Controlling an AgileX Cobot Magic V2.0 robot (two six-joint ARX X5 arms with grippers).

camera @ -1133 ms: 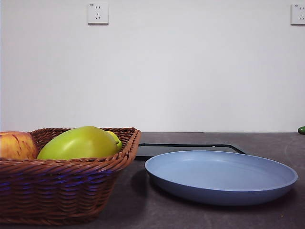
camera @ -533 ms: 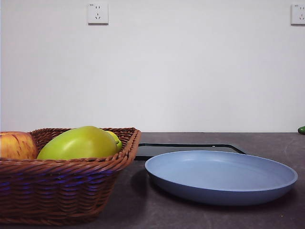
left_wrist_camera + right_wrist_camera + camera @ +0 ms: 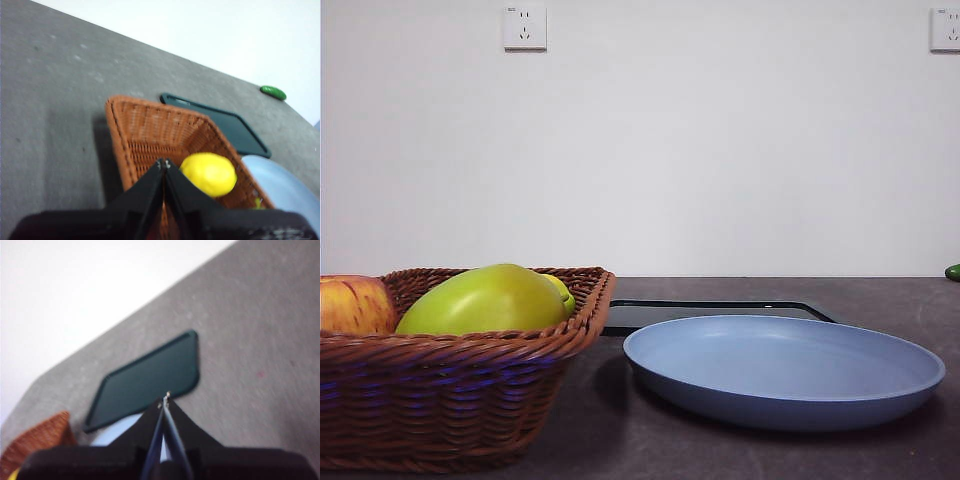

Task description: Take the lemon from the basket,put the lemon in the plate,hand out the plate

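Lemon [image 3: 208, 173] lying in basket [image 3: 150, 130] toward counter's left edge, well ahead of and below left claw [image 3: 164, 165] tip, long axis crosswise to jaws. Both claws pressed together, empty. Right claw [image 3: 165, 401] farther off, short of tray [image 3: 145, 377] and plate [image 3: 785, 370].

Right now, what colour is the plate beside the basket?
Light blue, plain; the plate shows best in the front view.
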